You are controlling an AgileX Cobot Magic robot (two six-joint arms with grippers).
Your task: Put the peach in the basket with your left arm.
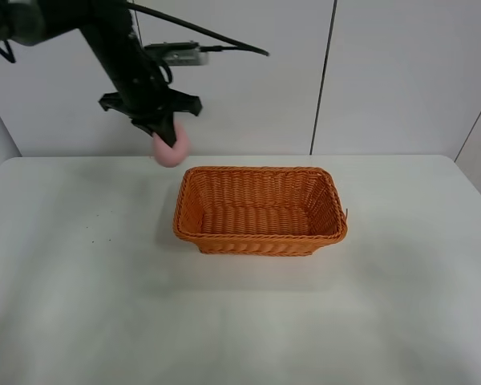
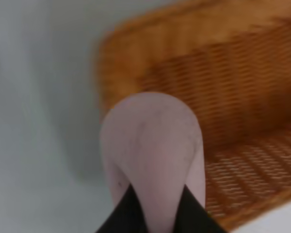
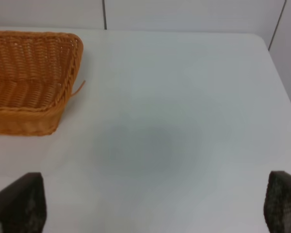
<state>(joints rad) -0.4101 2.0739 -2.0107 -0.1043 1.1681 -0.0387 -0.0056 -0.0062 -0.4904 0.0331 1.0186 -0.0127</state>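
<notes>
My left claw (image 1: 165,135) is clamped on the peach (image 1: 171,149), one black finger (image 2: 120,217) pressed against each side of it, so the jaws stand only as far apart as the fruit is wide. The pale pink lump sticks out beyond my fingertips and fills the middle of my left wrist view, with its rounded end pointing away from me. It hangs in the air with the claw, clear of the table (image 1: 80,281) and not yet inside the basket (image 1: 260,237). The orange wicker basket sits on the table below this claw and off to its side, toward my right arm. The corner of its braided rim nearest the claw lies just beyond the peach, and past that corner I can see down onto the woven floor. My left arm (image 1: 112,40) slants down to the claw from above, carrying a small grey box (image 1: 180,54) and a black cable (image 1: 224,42) beside it. My right claw (image 3: 150,208) gapes wide, its two dark fingers at opposite edges of the right wrist view with nothing between them but bare table. From that claw the basket lies ahead and well off to the side toward my left arm.
</notes>
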